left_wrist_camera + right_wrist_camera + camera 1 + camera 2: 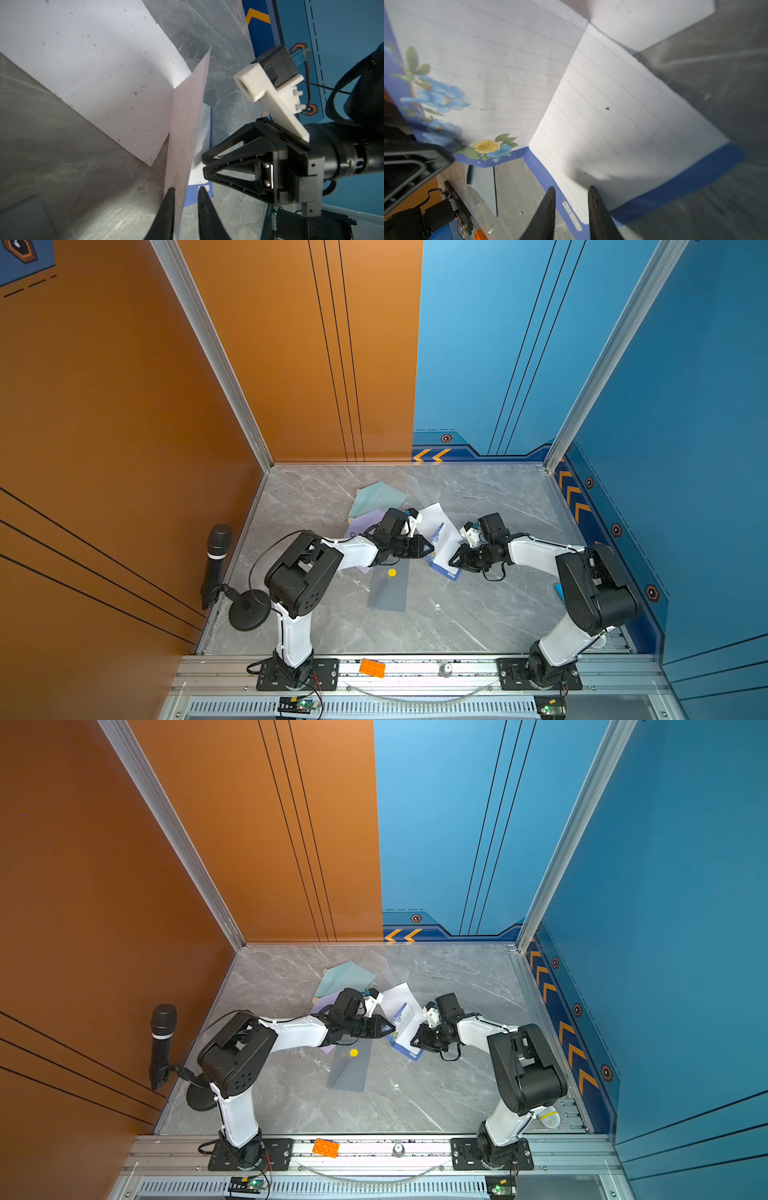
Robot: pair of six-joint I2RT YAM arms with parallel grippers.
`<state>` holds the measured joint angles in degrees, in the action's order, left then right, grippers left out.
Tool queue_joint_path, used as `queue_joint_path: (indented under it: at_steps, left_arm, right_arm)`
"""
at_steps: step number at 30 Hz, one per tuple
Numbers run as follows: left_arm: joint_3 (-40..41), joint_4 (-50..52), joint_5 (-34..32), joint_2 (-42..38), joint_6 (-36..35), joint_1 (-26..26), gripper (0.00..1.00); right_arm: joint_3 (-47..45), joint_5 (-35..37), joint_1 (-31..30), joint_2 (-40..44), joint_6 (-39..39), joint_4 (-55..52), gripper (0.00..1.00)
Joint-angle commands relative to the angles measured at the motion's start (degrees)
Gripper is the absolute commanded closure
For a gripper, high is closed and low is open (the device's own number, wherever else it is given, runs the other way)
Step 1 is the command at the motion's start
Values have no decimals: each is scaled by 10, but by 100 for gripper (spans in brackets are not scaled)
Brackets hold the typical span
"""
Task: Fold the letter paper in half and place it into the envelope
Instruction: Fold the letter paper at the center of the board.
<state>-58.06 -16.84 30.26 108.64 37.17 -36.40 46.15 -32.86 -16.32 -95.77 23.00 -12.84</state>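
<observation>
- The step in hand, as I read it, is closing the fold. One half of the letter paper (612,104) lies flat on the table (478,614). The other half (187,124) stands up from a crease (558,85) running between the two sets of jaws.
- To do it well, swing the standing half about the crease towards the right jaws. Lay it so its blue border meets the flat half's border, then press the crease down. A skewed lay-down would likely give an uneven fold that catches in an envelope mouth.
- Paper this light will probably buckle if dragged, so the flat half wants pinning while the other swings over.
- Left gripper (186,189): the jaws are narrowly apart. The standing half's free edge runs between them, against one finger, with a sliver of gap on the other side. I wouldn't call it pinched.
- Right gripper (572,187): the jaws are spread a little wider, straddling the blue-bordered corner of the flat half. I can't tell whether they press it down.
- A grey envelope (388,593) with a yellow dot lies just beside the left jaws, towards the arm bases. A teal envelope (376,495) and a lavender sheet (365,520) lie behind the left jaws. Which envelope is meant, I can't tell.
</observation>
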Motion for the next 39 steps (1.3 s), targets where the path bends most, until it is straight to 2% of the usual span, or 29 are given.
queue_joint_path:
  at_steps: [1, 13, 30, 39]
  left_arm:
    - [11, -11, 9, -2, -2, 6, 80]
    - [24, -11, 9, -16, 0, 15, 86]
    - [32, -5, 5, -32, -3, 22, 86]
    - [32, -6, 1, -35, -8, 18, 96]
  right_arm:
    - [-25, 36, -1, -33, 8, -42, 70]
    - [-27, 37, 0, -34, 11, -43, 70]
    - [-28, 36, 0, -36, 17, -38, 72]
    - [-40, 18, 2, -34, 35, -13, 72]
